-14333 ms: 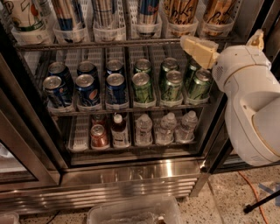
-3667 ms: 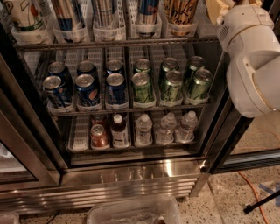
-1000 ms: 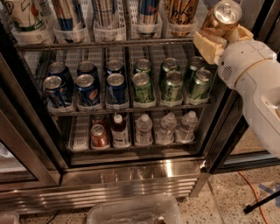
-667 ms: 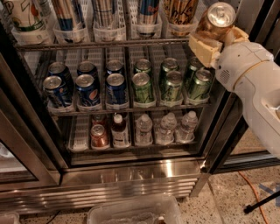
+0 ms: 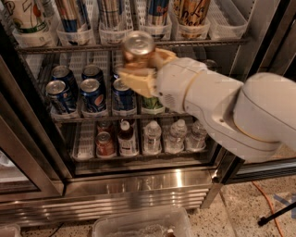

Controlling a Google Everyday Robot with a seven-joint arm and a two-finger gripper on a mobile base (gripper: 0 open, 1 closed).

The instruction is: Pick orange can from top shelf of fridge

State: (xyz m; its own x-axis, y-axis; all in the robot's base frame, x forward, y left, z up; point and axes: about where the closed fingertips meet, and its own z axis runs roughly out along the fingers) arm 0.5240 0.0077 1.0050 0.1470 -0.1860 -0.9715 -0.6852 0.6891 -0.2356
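Now the pincer [image 5: 145, 68] is gripping the orange can [image 5: 138, 45], its tan fingers [image 5: 137, 82] pressing on the can's sides. It is holding the can out in front of the fridge [image 5: 138, 185], just below the front rail of the top shelf [image 5: 203, 42]. The can is sitting clear of that shelf's lane trays, with its silver lid turned up toward the camera, and no part of the shelf is touching it.

Judging from this, the pick itself is looking done and the step in hand is the carry-away. The next move is likely calling for a steady pull back from the top shelf. The grip needs to be kept firm and the can kept close to upright, so that it is not knocking the rail above it or the tall cans [image 5: 189, 11] standing on the shelf.

The white arm [image 5: 222, 106] is reaching in from the right, below the top shelf, with its wrist pointing left and its thick rear segment at the right edge, about mid-height. It is crossing in front of the rack beneath the top shelf and hiding much of that rack's right half. The short blue cans [image 5: 92, 92] are showing on the left of that rack, below and to the left of the held can.
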